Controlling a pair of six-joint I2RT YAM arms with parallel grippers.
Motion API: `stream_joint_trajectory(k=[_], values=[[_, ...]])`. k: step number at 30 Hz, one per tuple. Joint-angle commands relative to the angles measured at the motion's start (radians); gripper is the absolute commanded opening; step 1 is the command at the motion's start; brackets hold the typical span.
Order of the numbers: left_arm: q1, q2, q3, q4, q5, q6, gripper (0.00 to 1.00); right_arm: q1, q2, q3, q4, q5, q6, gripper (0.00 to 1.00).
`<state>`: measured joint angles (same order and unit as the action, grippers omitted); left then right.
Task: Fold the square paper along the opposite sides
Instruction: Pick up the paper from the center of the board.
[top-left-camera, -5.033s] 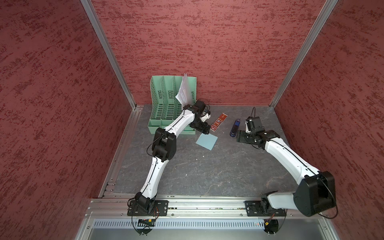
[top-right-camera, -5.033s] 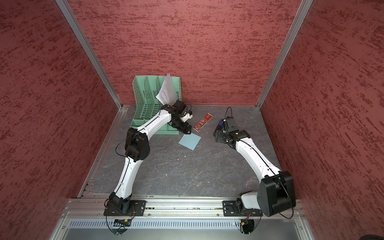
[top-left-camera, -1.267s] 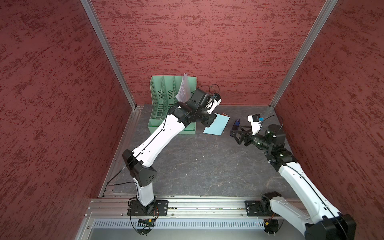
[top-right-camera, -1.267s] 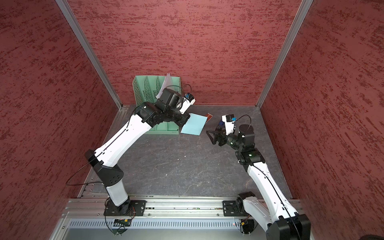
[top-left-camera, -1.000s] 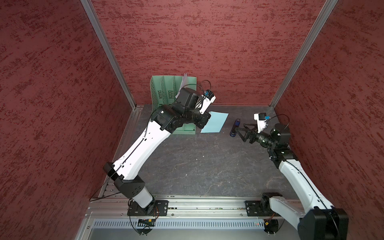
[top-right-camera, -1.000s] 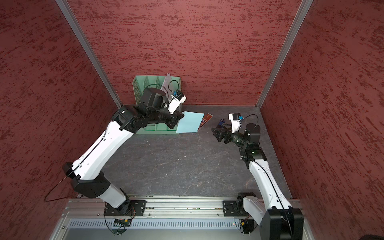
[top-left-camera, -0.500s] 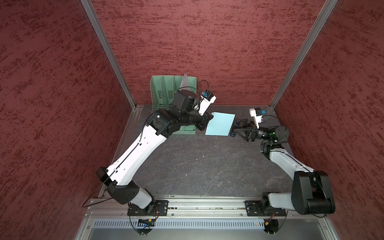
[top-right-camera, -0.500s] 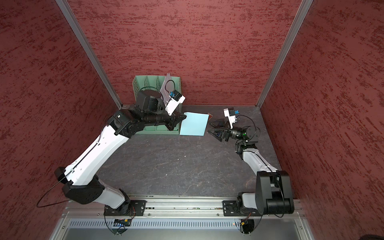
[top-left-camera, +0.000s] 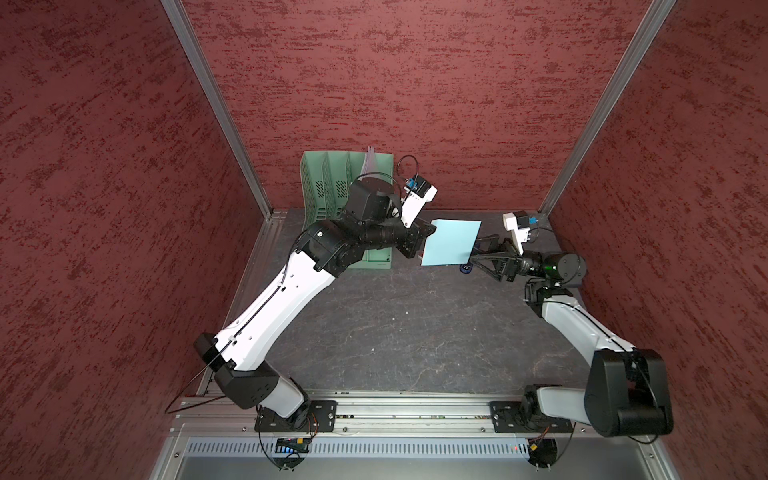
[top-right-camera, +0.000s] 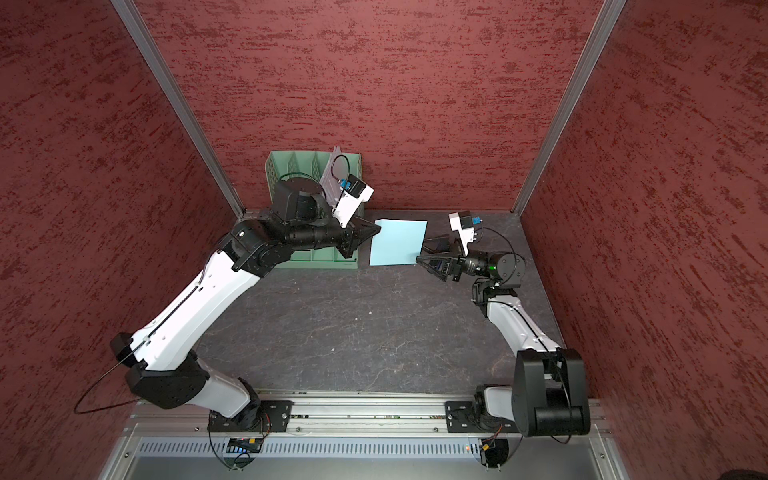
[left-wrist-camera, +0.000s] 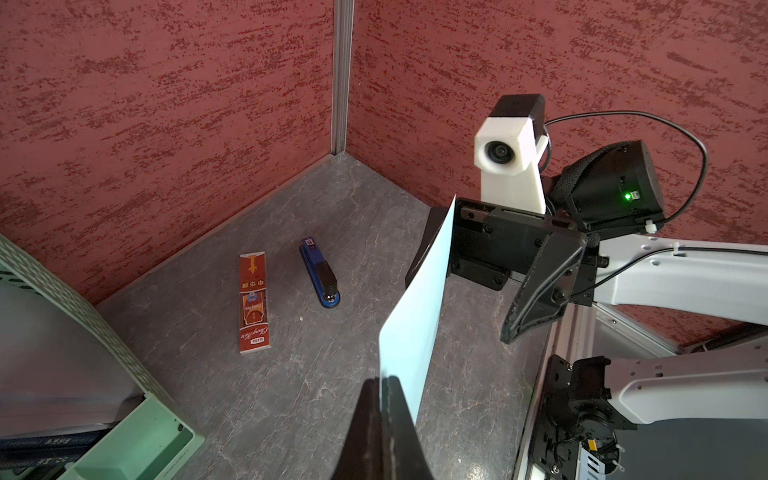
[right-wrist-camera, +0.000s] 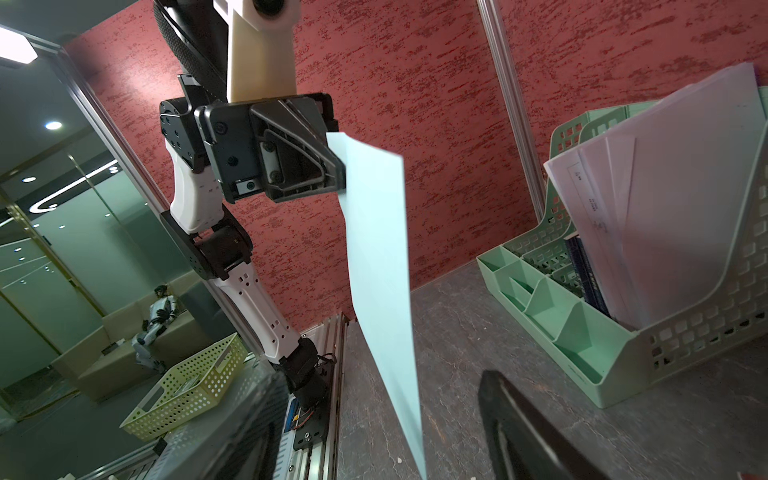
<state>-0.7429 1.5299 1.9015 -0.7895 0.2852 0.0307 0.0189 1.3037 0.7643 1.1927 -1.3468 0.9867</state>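
- Light-blue is the colour to watch: the thin light-blue square paper is up off the table. It hangs flat and unfolded in the air at the back of the cell, between the two arms.
- We see the left gripper with its jaws pressed together on one edge of the paper, a tight pinch with the sheet running straight out from the tips.
- Facing it from the opposite side is the right gripper, jaws spread. In the right wrist view the paper's free edge runs down between the two black fingers, and as far as we can tell it touches neither.
- Both top views agree: that far edge sits just inside the mouth of the right gripper, not clamped.
- We judge the step in hand to be the second grasp, taking the side opposite the one already held. No fold has begun.
- The next move calls for the right jaws to come together squarely on that free edge without nudging the sheet out of line.
- After that, we reckon, the two held sides must be brought to meet edge to edge and the crease pressed, probably down on the dark grey stone-patterned tabletop.
- Down there a blue stapler and a red rectangular packet lie well apart from the paper.
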Motion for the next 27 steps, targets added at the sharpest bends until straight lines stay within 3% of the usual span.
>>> stream_joint_trajectory(k=[1, 5, 12, 18, 27], values=[[-0.01, 0.01, 0.012, 0.032, 0.038, -0.014, 0.0, 0.007, -0.036, 0.041, -0.1, 0.001, -0.079, 0.77], [-0.01, 0.02, 0.008, 0.039, 0.04, -0.018, 0.0, 0.006, -0.059, 0.061, -0.178, 0.003, -0.125, 0.71], [-0.011, 0.016, 0.002, 0.065, 0.002, -0.01, 0.0, 0.013, -0.087, 0.066, -0.264, 0.007, -0.181, 0.49], [-0.012, 0.023, 0.008, 0.082, 0.015, -0.01, 0.01, 0.024, -0.13, 0.087, -0.448, 0.023, -0.313, 0.29], [-0.012, 0.043, 0.007, 0.067, 0.023, -0.009, 0.01, 0.035, -0.182, 0.119, -0.65, 0.046, -0.451, 0.25]])
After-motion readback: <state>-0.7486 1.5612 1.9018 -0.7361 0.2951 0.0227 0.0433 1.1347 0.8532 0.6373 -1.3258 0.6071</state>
